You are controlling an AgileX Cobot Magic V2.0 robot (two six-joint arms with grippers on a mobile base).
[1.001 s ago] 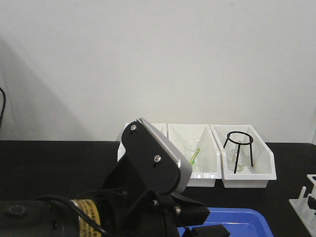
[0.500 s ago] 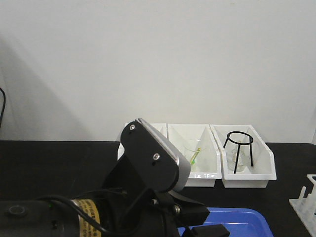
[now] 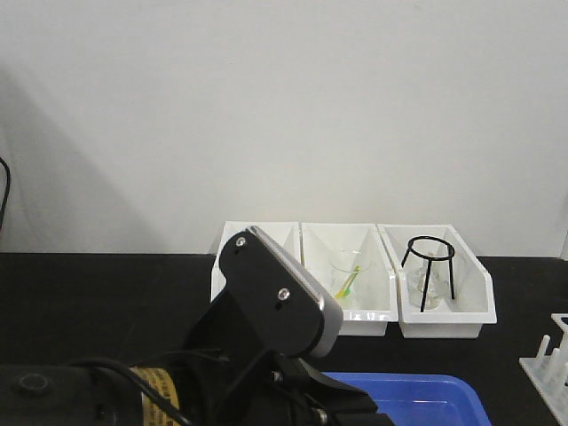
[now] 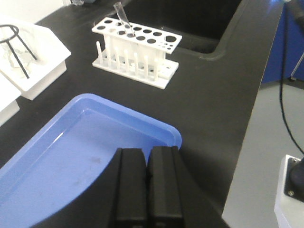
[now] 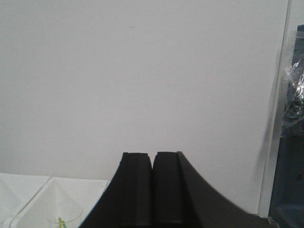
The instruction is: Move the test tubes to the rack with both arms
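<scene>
My bulky black left arm [image 3: 266,346] has dipped lower over the shallow blue plastic tray [image 4: 71,152] than half a second ago. Its left gripper [image 4: 148,183] is pressed closed, empty. The right gripper [image 5: 152,190] is likewise closed on nothing, facing the wall. The small white holed rack [image 4: 137,47] holds one thin clear glass test tube [image 4: 124,21], leaning. I judge that delivery done, next pick pending.

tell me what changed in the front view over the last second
The left arm sank a little and shifted slightly right, so its yellow label is now slightly lower in frame and more of the blue tray shows. Nothing was gripped or released. The three white bins, tripod and rack stayed put.
</scene>
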